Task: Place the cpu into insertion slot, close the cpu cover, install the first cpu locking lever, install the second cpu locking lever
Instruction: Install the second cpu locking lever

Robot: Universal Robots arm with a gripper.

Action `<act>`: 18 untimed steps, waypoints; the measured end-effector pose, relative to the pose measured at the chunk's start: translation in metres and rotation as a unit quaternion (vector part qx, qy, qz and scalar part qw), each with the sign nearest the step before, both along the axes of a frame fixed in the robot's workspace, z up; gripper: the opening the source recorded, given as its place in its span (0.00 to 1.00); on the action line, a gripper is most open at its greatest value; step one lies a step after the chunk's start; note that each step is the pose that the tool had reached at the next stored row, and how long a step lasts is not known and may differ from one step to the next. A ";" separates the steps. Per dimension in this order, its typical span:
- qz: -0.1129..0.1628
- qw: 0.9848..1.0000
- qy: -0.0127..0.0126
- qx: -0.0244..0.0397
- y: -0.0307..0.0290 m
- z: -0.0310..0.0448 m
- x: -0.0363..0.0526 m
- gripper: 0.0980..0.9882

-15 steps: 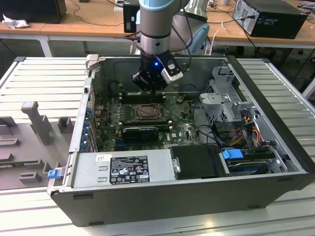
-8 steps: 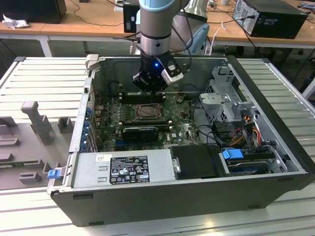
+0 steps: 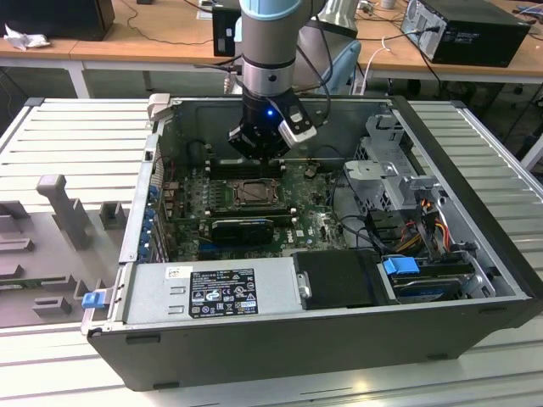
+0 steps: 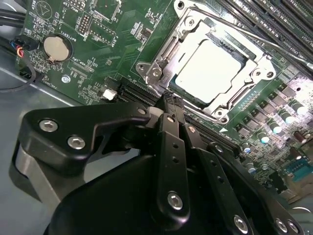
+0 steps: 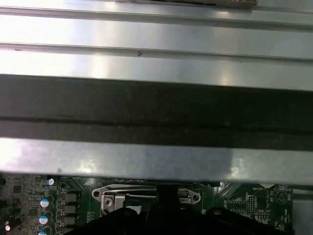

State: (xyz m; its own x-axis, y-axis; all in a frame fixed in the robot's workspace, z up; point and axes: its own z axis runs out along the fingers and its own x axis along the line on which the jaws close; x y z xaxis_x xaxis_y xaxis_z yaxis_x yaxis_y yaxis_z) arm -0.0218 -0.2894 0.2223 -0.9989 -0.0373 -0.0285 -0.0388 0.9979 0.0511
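Note:
In the second wrist view the cpu (image 4: 210, 66), a pale silvery square, lies in the insertion slot (image 4: 168, 46). The cpu cover (image 4: 234, 102), a shiny metal frame, lies flat around it. My gripper (image 4: 171, 100) is shut, its black fingers (image 4: 172, 147) pressed together. Their tips rest at the socket's edge beside a metal latch piece (image 4: 155, 72). I see nothing held between them. In the exterior view the gripper (image 3: 259, 153) hangs just behind the insertion slot (image 3: 253, 193) on the green board. The first wrist view shows the socket's metal frame (image 5: 146, 195) past the gripper body.
Long black memory slots (image 4: 274, 19) run beside the socket, and a coin battery (image 4: 57, 47) sits on the board. A black card (image 3: 242, 227), the power supply (image 3: 212, 292), a drive cage (image 3: 399, 170) and cables (image 3: 424, 225) crowd the case. The case wall (image 5: 156, 103) stands close.

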 end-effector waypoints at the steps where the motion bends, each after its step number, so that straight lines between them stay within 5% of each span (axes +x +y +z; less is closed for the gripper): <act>1: 0.000 1.000 0.000 0.000 -0.0004 0.0022 -0.0001 0.01; 6: 0.000 1.000 0.000 0.000 -0.0004 0.0279 0.0000 0.01; 18: 0.000 1.000 0.000 0.000 -0.0075 0.0293 0.0000 0.01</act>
